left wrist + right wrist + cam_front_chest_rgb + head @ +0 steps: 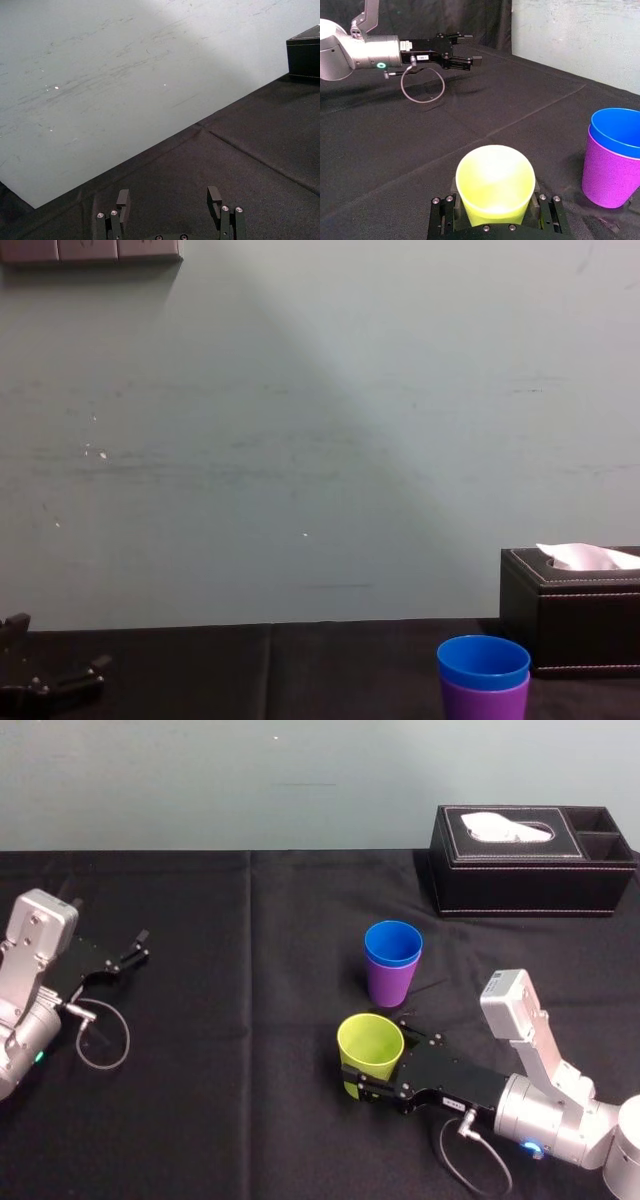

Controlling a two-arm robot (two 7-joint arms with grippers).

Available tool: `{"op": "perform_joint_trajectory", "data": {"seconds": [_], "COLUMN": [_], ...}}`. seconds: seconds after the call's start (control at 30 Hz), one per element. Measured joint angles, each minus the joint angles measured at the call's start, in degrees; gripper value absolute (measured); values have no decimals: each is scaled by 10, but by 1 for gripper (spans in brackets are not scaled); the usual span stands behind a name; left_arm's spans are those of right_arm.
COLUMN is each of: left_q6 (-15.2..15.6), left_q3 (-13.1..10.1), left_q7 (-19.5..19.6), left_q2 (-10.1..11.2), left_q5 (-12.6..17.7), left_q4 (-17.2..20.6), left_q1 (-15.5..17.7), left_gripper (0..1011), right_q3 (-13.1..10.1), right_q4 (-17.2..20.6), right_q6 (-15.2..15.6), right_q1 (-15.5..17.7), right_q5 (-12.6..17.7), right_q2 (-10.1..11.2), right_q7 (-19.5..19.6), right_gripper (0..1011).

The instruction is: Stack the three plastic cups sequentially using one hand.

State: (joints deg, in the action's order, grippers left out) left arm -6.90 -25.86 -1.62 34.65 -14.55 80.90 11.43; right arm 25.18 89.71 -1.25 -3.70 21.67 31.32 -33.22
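3 plastic cups stand on the black-clothed worktop (250, 1020), and 2 of them are already nested: the blue cup (393, 942) sits inside the purple cup (391, 983), its rim and a band of its wall showing above the purple rim, both upright near the middle of the worktop. The 1 remaining cup, the yellow-green cup (370, 1045), is just in front of that pair, nearer the robot and apart from it, mouth up. The right tool (380, 1060) reaches in from the robot's right side and is closing on the yellow-green cup, with 1 finger on each side of the lower wall; the right wrist view shows the cup (495, 180) seated between the 2 blocky fingers of the tool (495, 210), with the blue cup (617, 131) and purple cup (607, 175) off to one side. Whether the yellow-green cup's base touches the cloth cannot be told. The left tool (138, 948) lies at the robot's far left, well apart from all 3 cups, its 2 fingers spread with nothing between them, as the left wrist view (168, 197) also shows. 1 black tissue box (530, 860) stands at the back right of the worktop, against the pale wall (200, 780), with white tissue showing at its top.
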Motion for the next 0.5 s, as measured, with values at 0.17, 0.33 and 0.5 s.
{"op": "perform_joint_trajectory", "data": {"seconds": [0.17,0.33,0.5], "left_q6": [0,0,0], "left_q3": [0,0,0], "left_q7": [0,0,0], "left_q2": [0,0,0], "left_q5": [0,0,0], "left_q4": [0,0,0], "left_q1": [0,0,0], "left_gripper": [1011,1012,1011], "right_q3": [0,-1,-1], "right_q4": [1,1,1], "right_q6": [-1,-1,-1], "right_q1": [1,1,1], "right_q5": [0,0,0], "right_q2": [0,0,1], "right_q7": [1,1,1], "right_gripper": [743,733,733]}}
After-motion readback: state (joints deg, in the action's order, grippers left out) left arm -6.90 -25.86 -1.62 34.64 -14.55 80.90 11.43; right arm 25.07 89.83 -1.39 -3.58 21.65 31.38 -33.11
